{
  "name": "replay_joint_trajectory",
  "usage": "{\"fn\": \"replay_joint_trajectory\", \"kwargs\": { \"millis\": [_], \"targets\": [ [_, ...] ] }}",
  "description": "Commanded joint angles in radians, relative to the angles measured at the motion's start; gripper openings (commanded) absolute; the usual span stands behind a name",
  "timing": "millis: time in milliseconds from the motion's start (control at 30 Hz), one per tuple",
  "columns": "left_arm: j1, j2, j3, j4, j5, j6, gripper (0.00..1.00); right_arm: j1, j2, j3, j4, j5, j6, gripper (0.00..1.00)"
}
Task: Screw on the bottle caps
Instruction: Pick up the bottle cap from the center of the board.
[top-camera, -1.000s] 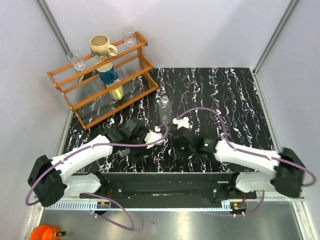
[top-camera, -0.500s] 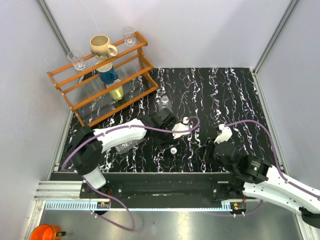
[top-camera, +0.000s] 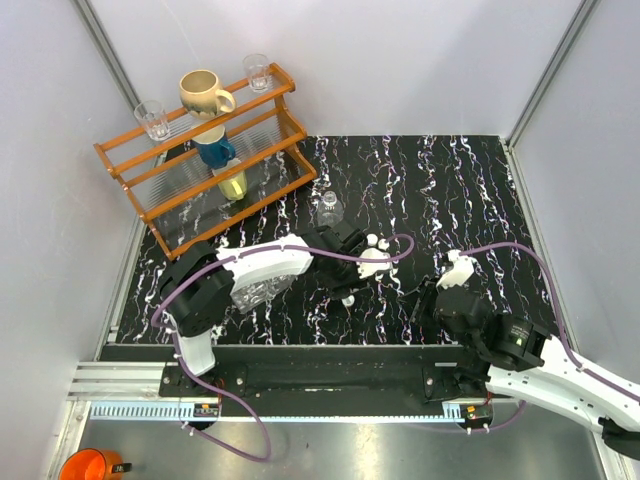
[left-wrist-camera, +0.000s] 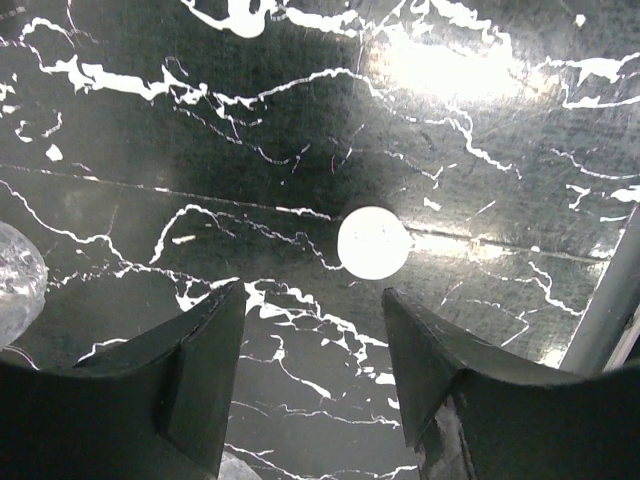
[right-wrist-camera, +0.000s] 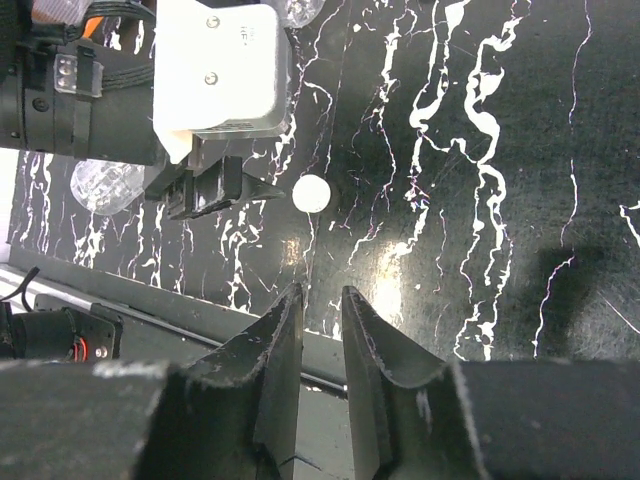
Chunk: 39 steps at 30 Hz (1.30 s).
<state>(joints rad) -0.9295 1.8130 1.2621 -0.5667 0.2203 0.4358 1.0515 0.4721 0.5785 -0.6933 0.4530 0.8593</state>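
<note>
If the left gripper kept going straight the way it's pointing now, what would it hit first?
Most likely the white bottle cap lying on the black marbled table. In the left wrist view it sits just beyond the open left gripper, roughly on its line. Depth is unclear, so it might touch the tabletop first.

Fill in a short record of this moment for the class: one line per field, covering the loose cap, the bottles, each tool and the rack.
loose cap: one white bottle cap lying flat on the black marbled table, untouched
left tool: left tool open, above the cap, fingers apart and empty
right tool: right tool nearly closed, empty, off to the right of the cap
upright bottle: clear bottle standing uncapped behind the left arm
second bottle: clear ribbed bottle lying beside the left arm
rack: orange rack at back left with mugs and glasses
</note>
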Motion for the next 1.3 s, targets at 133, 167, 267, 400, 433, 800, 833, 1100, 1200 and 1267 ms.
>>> {"fn": "replay_joint_trajectory", "kwargs": {
  "millis": [133,167,267,400,433,800,833,1100,1200,1267],
  "targets": [
    [-0.015,0.039,0.057,0.027,0.047,-0.023,0.6,-0.004,-0.021,0.001,0.0,0.046,0.01,0.31],
    [-0.017,0.042,0.056,0.025,0.048,-0.022,0.59,-0.005,-0.02,0.006,0.0,0.047,0.009,0.31],
    [-0.019,0.055,0.049,0.031,0.045,-0.017,0.59,-0.004,-0.015,0.014,0.001,0.052,0.007,0.32],
    [-0.019,0.068,0.039,0.044,0.045,-0.014,0.59,-0.004,-0.016,0.018,0.0,0.052,0.007,0.32],
    [-0.019,0.071,0.039,0.048,0.047,-0.016,0.59,-0.004,-0.02,0.018,0.0,0.05,0.004,0.32],
    [-0.019,0.112,0.043,0.068,0.06,-0.012,0.56,-0.004,-0.023,0.023,-0.005,0.047,0.007,0.32],
    [-0.019,0.117,0.045,0.07,0.059,-0.012,0.56,-0.004,-0.021,0.023,-0.005,0.047,0.007,0.32],
    [-0.019,0.121,0.042,0.07,0.056,0.001,0.29,-0.004,-0.023,0.018,-0.005,0.046,0.01,0.33],
    [-0.019,0.106,0.039,0.059,0.05,0.001,0.23,-0.004,-0.021,0.021,0.001,0.046,0.0,0.33],
    [-0.019,0.08,0.037,0.048,0.048,0.003,0.2,-0.004,-0.02,0.026,0.014,0.041,-0.012,0.34]
  ]
}}
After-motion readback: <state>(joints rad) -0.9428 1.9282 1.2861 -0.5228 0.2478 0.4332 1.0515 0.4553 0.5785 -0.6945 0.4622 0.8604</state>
